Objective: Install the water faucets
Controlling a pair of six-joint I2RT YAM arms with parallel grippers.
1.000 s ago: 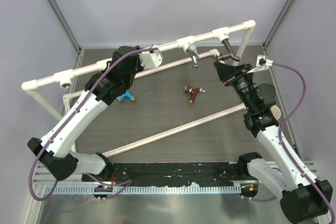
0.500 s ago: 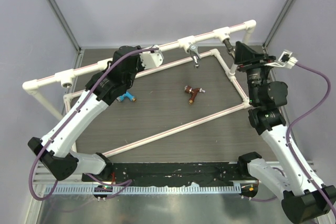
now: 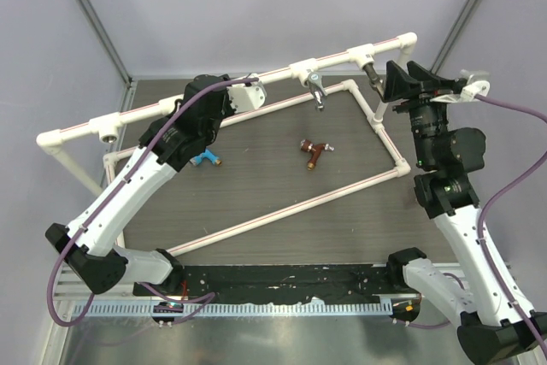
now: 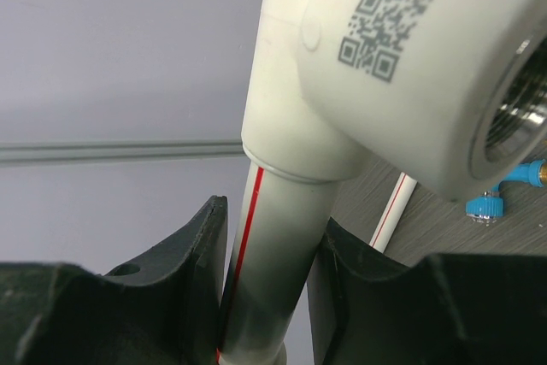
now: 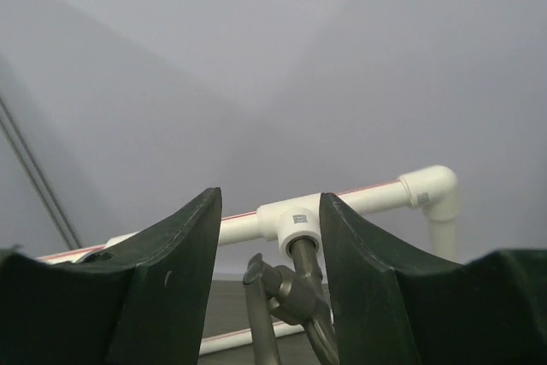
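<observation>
The dark faucet (image 3: 373, 73) hangs screwed into a white tee (image 3: 360, 54) on the raised pipe frame. My right gripper (image 3: 391, 83) is right beside it and open. In the right wrist view the dark faucet (image 5: 295, 297) shows between the spread fingers, touching neither. The chrome faucet (image 3: 316, 91) sits in the neighbouring tee. The red-brown faucet (image 3: 314, 153) and the blue faucet (image 3: 206, 159) lie on the table. My left gripper (image 3: 232, 97) is shut on the white pipe (image 4: 273, 237), just below an empty tee socket (image 4: 402, 74).
The white pipe frame (image 3: 77, 130) spans the back of the table, with a lower pipe rectangle (image 3: 282, 211) lying flat. Another empty tee (image 3: 107, 130) sits at the frame's left end. Grey walls and metal posts close in the back and sides.
My right gripper swung up from below the dark faucet to its right side, turned at the wrist and opened off the faucet. The left arm has not moved.
</observation>
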